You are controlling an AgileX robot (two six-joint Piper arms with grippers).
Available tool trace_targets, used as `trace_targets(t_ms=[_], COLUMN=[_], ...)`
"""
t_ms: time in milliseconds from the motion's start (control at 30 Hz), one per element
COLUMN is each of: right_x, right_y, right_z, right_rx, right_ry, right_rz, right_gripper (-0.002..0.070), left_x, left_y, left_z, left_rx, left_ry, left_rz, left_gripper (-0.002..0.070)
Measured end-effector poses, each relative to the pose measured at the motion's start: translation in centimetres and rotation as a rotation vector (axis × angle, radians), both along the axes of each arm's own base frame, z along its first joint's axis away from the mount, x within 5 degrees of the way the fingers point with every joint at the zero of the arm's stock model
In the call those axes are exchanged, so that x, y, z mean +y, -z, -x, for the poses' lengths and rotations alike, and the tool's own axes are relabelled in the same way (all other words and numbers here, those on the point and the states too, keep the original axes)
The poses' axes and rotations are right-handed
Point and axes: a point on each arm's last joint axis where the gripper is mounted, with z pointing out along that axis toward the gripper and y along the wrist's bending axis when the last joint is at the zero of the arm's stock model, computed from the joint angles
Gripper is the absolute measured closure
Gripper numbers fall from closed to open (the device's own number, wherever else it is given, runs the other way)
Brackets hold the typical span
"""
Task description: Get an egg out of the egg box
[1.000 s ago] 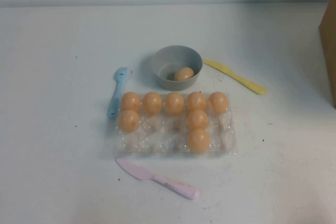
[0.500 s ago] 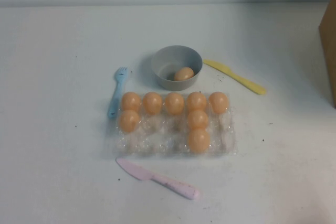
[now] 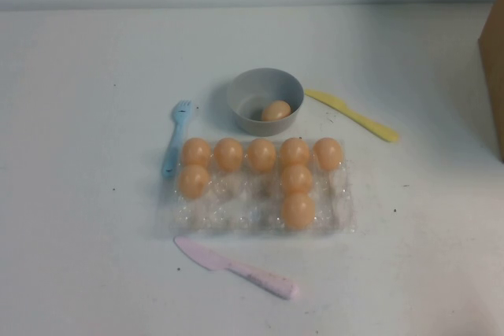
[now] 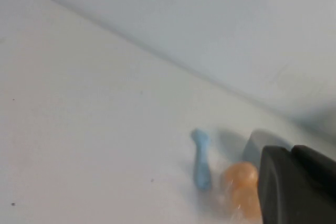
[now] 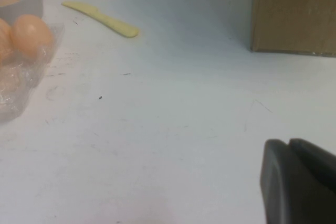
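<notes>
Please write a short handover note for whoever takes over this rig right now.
Left claw: raised and moving at the table's left; only part shows, shut and empty.
Right claw: parked low at the right, likewise shut and empty. Neither appears in the high view.
Egg box sits mid-table, holding eight eggs; the nearest one sits alone in the front row.
One egg lies in the grey bowl behind the box.
Left: if another egg is wanted, no arm has approached.

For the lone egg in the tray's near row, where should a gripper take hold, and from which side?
Judging by its pose, grip the egg across its exposed upper half, coming straight down: the egg box cup hides its base, neighbouring near-row cups are empty. Neither gripper shows overhead; wrist views show only part of each.
</notes>
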Motion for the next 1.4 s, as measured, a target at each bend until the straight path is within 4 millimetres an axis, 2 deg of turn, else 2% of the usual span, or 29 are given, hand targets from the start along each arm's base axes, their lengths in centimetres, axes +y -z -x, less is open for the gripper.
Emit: trace_targets(t_ms=[133,267,367,500,633,800,933,1100,1200,1400], right_x=[0.0,0.0,0.0,0.0,0.0,0.0,0.0,0.0,0.0,0.0], right_y=[0.0,0.0,0.0,0.0,0.0,0.0,0.0,0.0,0.0,0.0], right_z=[0.0,0.0,0.0,0.0,0.0,0.0,0.0,0.0,0.0,0.0], right_rx=[0.000,0.000,0.000,0.000,0.000,0.000,0.000,0.000,0.000,0.000], right_ry=[0.000,0.000,0.000,0.000,0.000,0.000,0.000,0.000,0.000,0.000], right_rz=[0.000,0.000,0.000,0.000,0.000,0.000,0.000,0.000,0.000,0.000], right_gripper=[0.0694,0.0694,0.0694,0.0694,0.0694,0.0694,0.0694,0.0694,0.0694,0.0694], left_x=[-0.7,-1.1,-1.5,-2.2,-3.8,-7.8,-10.8,-13.3,-14.1,-15.2], left_y=[-4.3,-8.6,-10.3,-11.1,-10.4,-8.8,-7.4,-5.1,-3.5,-1.0], left_z=[-1.0,-3.6,-6.5,-11.0,-15.5,-19.6,-21.8,-23.4,-24.1,-25.6], left_rx=[0.217,0.366,0.455,0.562,0.638,0.704,0.751,0.802,0.835,0.864], left_ry=[0.128,0.282,0.414,0.586,0.729,0.872,0.934,1.001,1.033,1.027], left_rz=[-0.302,-0.538,-0.643,-0.671,-0.702,-0.843,-0.943,-0.994,-1.007,-0.953], left_gripper=[0.0678,0.0678,0.0678,0.0678,0.0678,0.0678,0.0678,0.0667,0.0587,0.0216])
